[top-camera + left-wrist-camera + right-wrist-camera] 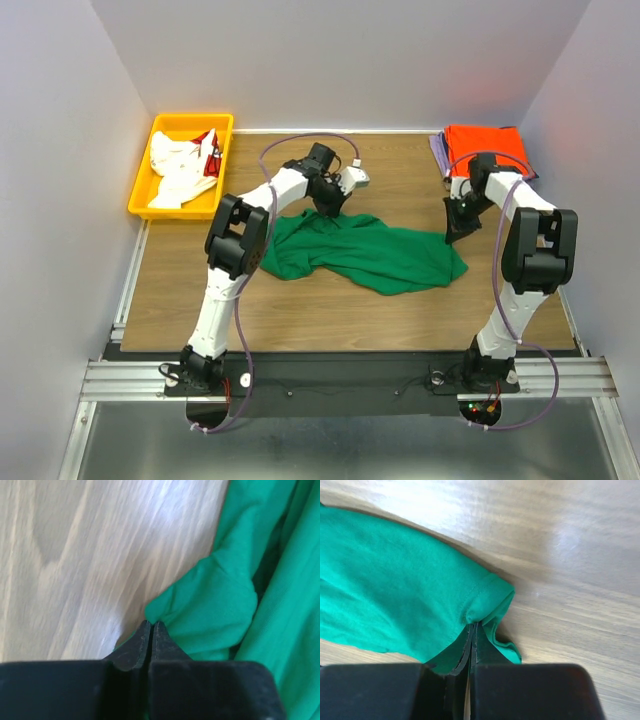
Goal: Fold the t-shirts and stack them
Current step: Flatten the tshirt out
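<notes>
- The green t-shirt point(370, 255) lies crumpled in the middle of the table point(300, 310), stretched left to right.
- The right gripper point(472, 627), its jaws pressed together, pinches the hemmed corner at the shirt's right end.
- The left gripper point(151, 625), fingers closed tight, nips a fold at the shirt's far edge, left of centre.
- Far right: a folded orange t-shirt point(485, 145) lies on a lavender t-shirt point(438, 148).
- Far left: a yellow bin point(140, 195) holds white t-shirts point(180, 170) with red.
</notes>
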`<state>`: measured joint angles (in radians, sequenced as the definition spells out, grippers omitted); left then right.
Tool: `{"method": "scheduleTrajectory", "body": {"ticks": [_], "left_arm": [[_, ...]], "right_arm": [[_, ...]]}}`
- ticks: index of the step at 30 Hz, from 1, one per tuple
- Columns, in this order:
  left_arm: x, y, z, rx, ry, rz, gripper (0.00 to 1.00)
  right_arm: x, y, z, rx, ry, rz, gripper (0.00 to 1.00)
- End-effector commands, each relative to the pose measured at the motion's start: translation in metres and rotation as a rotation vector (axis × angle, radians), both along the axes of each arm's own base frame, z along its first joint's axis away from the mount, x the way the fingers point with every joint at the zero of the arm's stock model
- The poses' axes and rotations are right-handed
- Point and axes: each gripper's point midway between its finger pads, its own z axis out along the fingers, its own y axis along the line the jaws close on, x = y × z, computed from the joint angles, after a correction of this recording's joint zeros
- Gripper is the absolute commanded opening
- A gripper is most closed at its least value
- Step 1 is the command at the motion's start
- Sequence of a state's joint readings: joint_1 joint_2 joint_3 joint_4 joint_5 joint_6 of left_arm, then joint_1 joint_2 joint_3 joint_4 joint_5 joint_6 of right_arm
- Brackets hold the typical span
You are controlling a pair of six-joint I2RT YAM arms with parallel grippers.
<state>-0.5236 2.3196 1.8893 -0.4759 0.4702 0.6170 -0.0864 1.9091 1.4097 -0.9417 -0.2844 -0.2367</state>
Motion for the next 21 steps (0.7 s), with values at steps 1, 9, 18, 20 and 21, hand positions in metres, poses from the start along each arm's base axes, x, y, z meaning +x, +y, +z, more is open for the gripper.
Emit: {"method": "scheduleTrajectory", "body": {"ticks": [1, 9, 18, 20, 21], "left_arm": [[0.013, 0.023, 0.038, -0.015, -0.012, 0.030, 0.00], [0.100, 0.057, 0.193, -0.223, -0.303, 0.224, 0.00], [0.085, 0.119, 0.361, -0.386, -0.629, 0.302, 0.00], [0.059, 0.132, 0.372, -0.357, -0.658, 0.270, 0.00], [0.050, 0.134, 0.367, -0.334, -0.653, 0.250, 0.00]], "right_arm": [[0.027, -0.005, 0.033, -0.009, -0.123, 0.003, 0.01], [0.100, -0.002, 0.107, 0.027, -0.356, 0.013, 0.00], [0.132, -0.013, 0.229, -0.056, -0.672, 0.071, 0.01], [0.107, -0.005, 0.235, -0.038, -0.687, 0.142, 0.01], [0.095, -0.001, 0.228, -0.028, -0.667, 0.172, 0.01]]}}
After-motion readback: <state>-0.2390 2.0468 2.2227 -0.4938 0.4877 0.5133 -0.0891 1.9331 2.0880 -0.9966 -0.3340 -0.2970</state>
